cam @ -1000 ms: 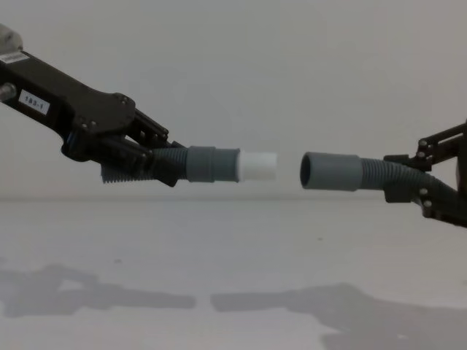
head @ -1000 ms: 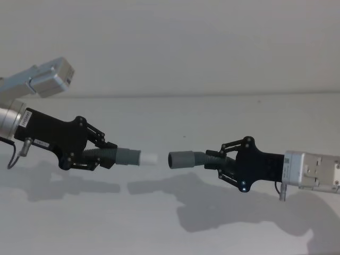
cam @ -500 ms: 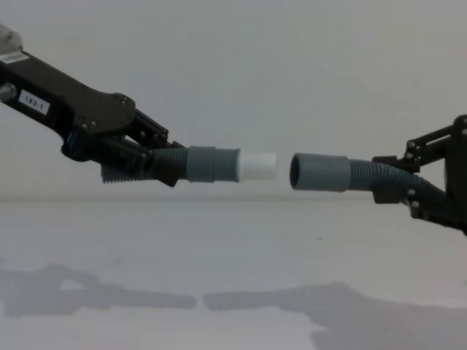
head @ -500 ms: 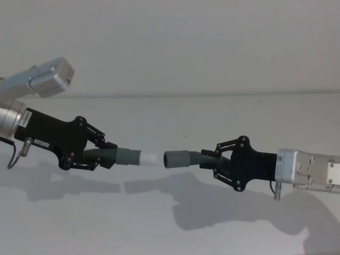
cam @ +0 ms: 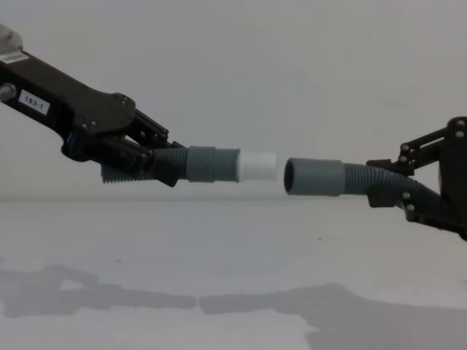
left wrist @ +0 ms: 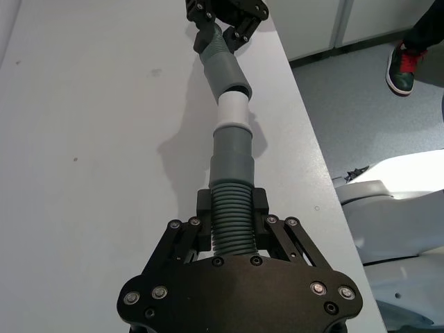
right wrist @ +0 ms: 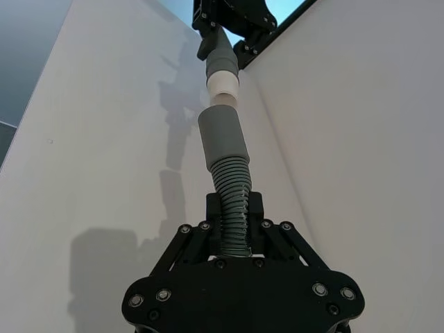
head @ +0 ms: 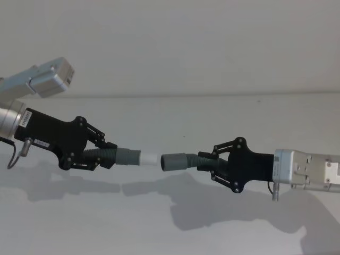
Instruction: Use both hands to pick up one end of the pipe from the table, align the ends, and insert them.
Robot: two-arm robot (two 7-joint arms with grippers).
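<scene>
Both hose pieces are being held up above the white table [head: 175, 223], shadows lying on it below. L claw [head: 106, 153] is gripping the ribbed part of the hose piece w/ the white tip [head: 150, 158]; the grey cuff [head: 127, 156] is sticking out past the fingers, pointing toward the R side. R claw [head: 208, 161] is clamping the ribbed part of the other hose piece, its wider cuff [head: 173, 162] w/ dark mouth [cam: 289, 178] facing the white tip. In the chest view the tip [cam: 258, 167] and wide cuff [cam: 314, 178] are sitting just apart, a thin gap between them, the wide cuff slightly lower. A small white numbered label [cam: 34, 103] is showing on the L claw body.
</scene>
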